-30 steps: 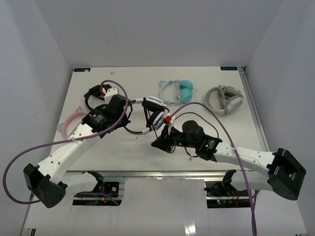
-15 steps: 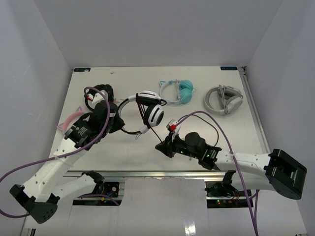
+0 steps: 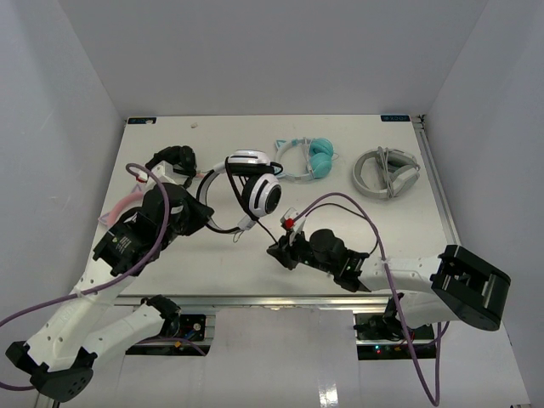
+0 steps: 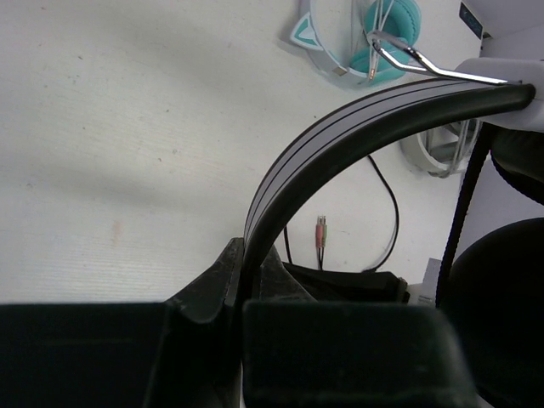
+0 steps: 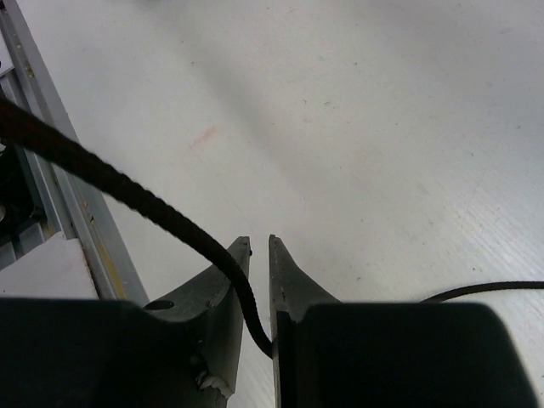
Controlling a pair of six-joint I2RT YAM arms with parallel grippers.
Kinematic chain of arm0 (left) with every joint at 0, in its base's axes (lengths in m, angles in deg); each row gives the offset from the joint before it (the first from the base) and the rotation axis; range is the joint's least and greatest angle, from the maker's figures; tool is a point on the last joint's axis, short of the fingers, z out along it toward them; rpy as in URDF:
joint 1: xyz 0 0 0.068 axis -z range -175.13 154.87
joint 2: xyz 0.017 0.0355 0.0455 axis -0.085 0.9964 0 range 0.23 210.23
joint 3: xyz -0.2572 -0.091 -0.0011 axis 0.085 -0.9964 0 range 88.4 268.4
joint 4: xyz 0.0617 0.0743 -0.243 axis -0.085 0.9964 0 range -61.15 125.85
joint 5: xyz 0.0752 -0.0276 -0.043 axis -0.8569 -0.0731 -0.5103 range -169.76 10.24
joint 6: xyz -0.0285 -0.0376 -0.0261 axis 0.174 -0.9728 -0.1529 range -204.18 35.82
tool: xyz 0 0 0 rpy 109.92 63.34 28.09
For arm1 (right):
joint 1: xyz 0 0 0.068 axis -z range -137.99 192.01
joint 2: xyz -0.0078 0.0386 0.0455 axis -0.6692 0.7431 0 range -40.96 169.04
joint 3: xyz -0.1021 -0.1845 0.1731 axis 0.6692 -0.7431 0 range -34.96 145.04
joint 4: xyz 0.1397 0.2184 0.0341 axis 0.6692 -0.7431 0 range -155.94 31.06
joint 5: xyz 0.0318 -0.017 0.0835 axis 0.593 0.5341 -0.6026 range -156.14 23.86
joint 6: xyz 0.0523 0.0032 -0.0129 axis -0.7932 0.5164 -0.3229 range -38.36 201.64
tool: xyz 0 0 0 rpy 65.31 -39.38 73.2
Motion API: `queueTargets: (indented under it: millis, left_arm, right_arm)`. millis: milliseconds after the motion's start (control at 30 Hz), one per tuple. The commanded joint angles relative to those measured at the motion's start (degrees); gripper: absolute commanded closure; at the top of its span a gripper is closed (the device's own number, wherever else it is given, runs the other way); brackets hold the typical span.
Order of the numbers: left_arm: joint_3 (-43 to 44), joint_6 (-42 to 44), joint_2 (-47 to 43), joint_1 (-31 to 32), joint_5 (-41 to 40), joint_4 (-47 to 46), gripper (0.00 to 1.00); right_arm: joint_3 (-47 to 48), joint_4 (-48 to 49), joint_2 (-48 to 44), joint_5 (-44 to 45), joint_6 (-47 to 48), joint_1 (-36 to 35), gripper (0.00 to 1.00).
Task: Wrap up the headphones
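The headphones (image 3: 262, 195), white with a black-and-white ringed ear cup, hang off the table left of centre. My left gripper (image 3: 202, 204) is shut on the middle of their headband (image 4: 357, 127); in the left wrist view the band rises from between the left gripper (image 4: 246, 255) jaws. The thin black cable (image 3: 270, 231) runs from the ear cup down to my right gripper (image 3: 276, 252). In the right wrist view the cable (image 5: 110, 191) passes loosely through the narrow gap of the slightly open right gripper (image 5: 260, 246). The cable's plugs (image 4: 320, 231) lie on the table.
Teal headphones (image 3: 314, 159) and grey-and-white headphones (image 3: 387, 170) lie at the back right. Small black headphones (image 3: 174, 159) and a pink headband (image 3: 123, 204) lie at the left. The table's metal front rail (image 5: 51, 195) is close to my right gripper.
My left arm has risen and turned, lifting the headphones a little. My right gripper has moved lower, and its jaws have parted slightly round the cable.
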Motion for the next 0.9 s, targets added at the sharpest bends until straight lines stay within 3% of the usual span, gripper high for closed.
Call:
queueTargets:
  millis: [0,200,367,433,533,800,867]
  left_arm:
    - [3.1,-4.4,-3.6,-0.3,4.7,-4.3,1.0]
    - [4.5,-5.0,-5.7,-0.3,6.7,-3.0,1.0]
    - [5.3,-5.2,-6.9,-0.3,9.1,-2.8,1.0]
    - [5.4,-4.8,-7.4,-0.3,10.5,-2.8,1.0]
    - [4.8,-3.3,-8.4,-0.3,12.2,-3.2,1.0]
    - [4.6,12.1,-11.3,-0.3,21.1,-3.0,1.0]
    - [4.8,17.1,-10.4,-0.3,27.7,-3.2,1.0]
  right_arm:
    - [3.0,7.8,2.5,1.4,5.9,-0.2,0.77]
    - [3.6,11.9,6.9,4.0,9.6,0.4,0.75]
    - [2.9,17.7,10.9,0.6,10.2,3.0,0.76]
    - [2.7,21.4,12.3,-0.5,9.7,4.8,0.89]
    - [2.8,23.6,13.7,-2.0,8.7,7.0,0.92]
    - [3.1,22.3,10.5,-7.1,6.9,12.9,0.92]
    - [4.1,19.5,8.9,-7.5,6.9,14.2,0.92]
